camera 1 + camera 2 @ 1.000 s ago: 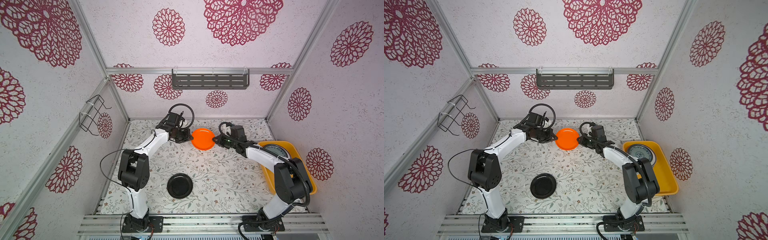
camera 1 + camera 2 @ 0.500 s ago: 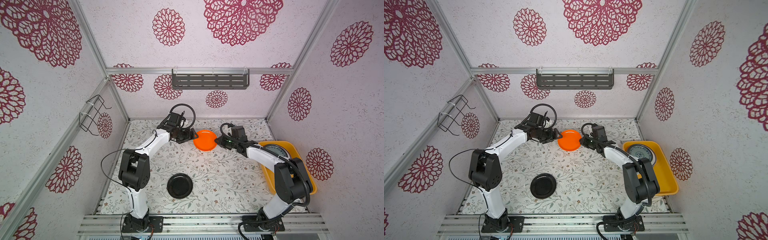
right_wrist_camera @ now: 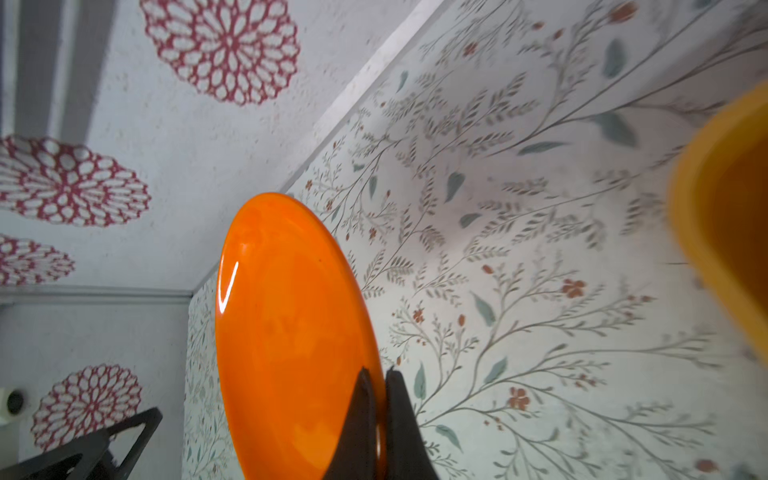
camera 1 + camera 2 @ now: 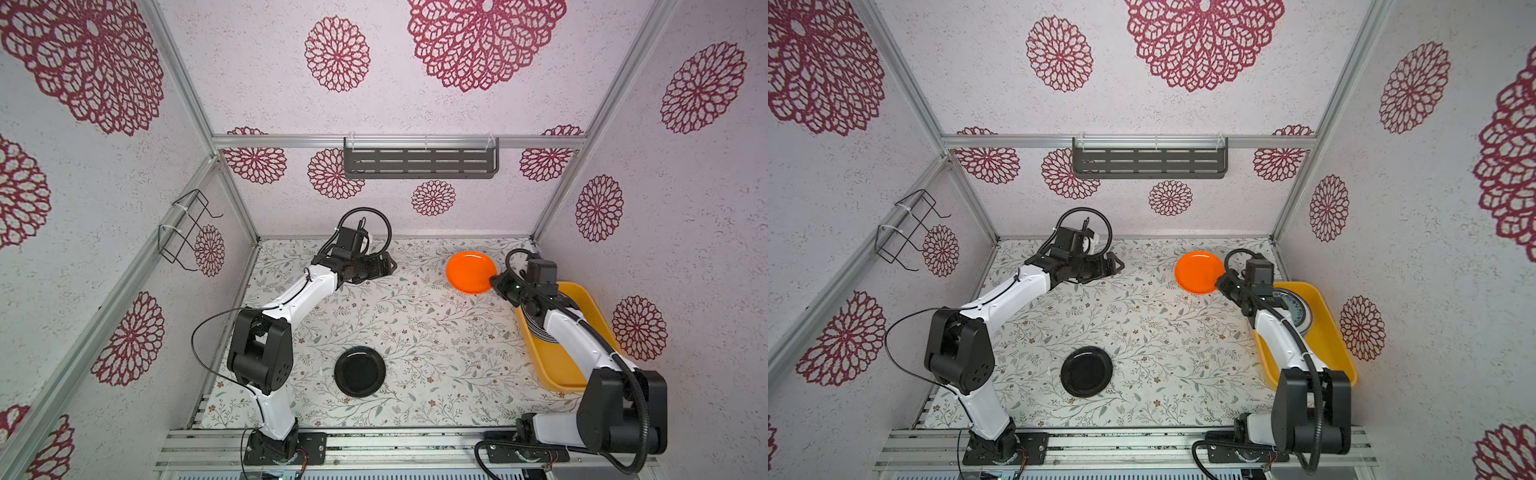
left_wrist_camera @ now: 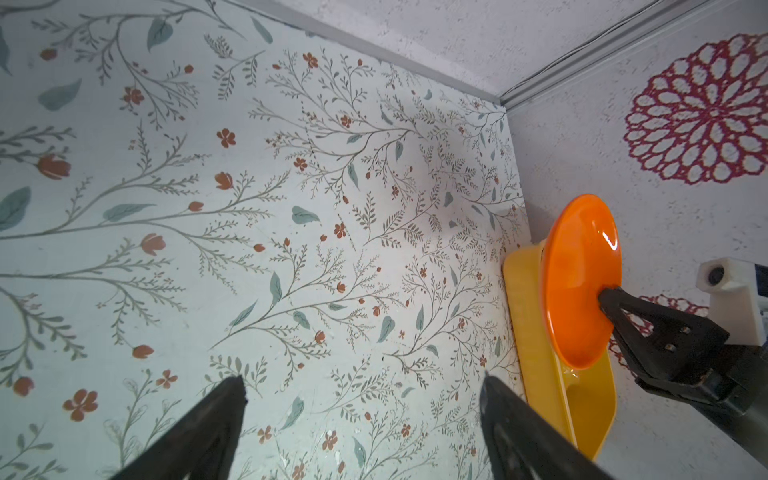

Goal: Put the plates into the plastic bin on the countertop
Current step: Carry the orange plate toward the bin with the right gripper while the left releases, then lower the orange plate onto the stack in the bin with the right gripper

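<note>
Both top views: left gripper (image 4: 386,268) hangs near the countertop's (image 4: 415,324) back edge, jaws spread wide, holding nothing. Black plate (image 4: 360,372) lies flat near the front edge, well apart from the rest. Orange plate (image 4: 469,272) is off the surface by the back right corner, tilted, with the right gripper (image 4: 494,282) clenched on its rim. Plastic bin (image 4: 557,361) sits along the right edge with stacked plates (image 4: 1293,307) inside.

Risk: a glossy plate on so thin a rim bite may pivot or slip, and its low edge may clip the bin wall or strike the stack.

Surface: flat, leaf-printed. Room: red-floral walls, wire rack (image 4: 185,228), slotted shelf (image 4: 419,162)
</note>
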